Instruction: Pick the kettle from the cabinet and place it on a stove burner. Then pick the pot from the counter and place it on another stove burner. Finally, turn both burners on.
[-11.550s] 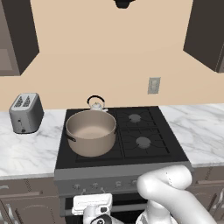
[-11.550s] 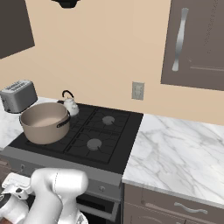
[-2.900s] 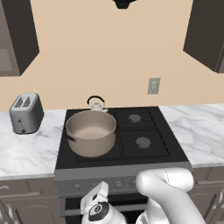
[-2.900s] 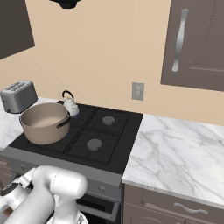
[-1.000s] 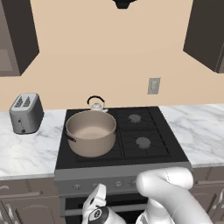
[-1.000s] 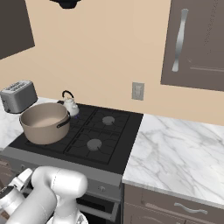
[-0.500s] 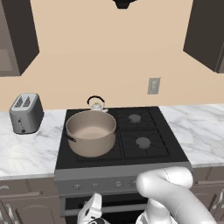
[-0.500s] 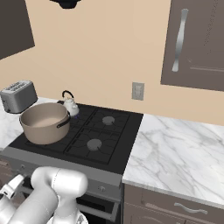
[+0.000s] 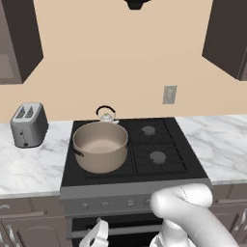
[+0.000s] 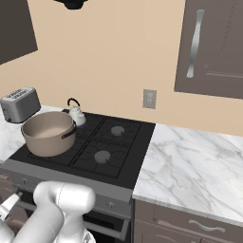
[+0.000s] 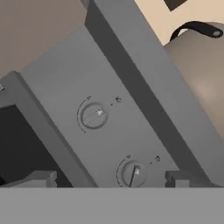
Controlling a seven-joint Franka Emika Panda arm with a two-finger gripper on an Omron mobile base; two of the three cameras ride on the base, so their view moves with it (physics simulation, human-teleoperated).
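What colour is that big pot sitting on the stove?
The pot is tan-beige with a paler inside and short dark side handles; the left base view shows it best.

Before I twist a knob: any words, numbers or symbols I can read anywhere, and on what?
No readable text anywhere.
Marks beside the upper knob on the stove's control panel: too small and blurred to read.
Marks beside the lower knob: same, unreadable.
Toaster, pot, kettle, wall outlet: no lettering visible.

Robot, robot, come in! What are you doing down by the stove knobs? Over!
Gripper open, empty, facing the stove knobs. Pot and kettle both on burners. Nothing between fingers and knobs.
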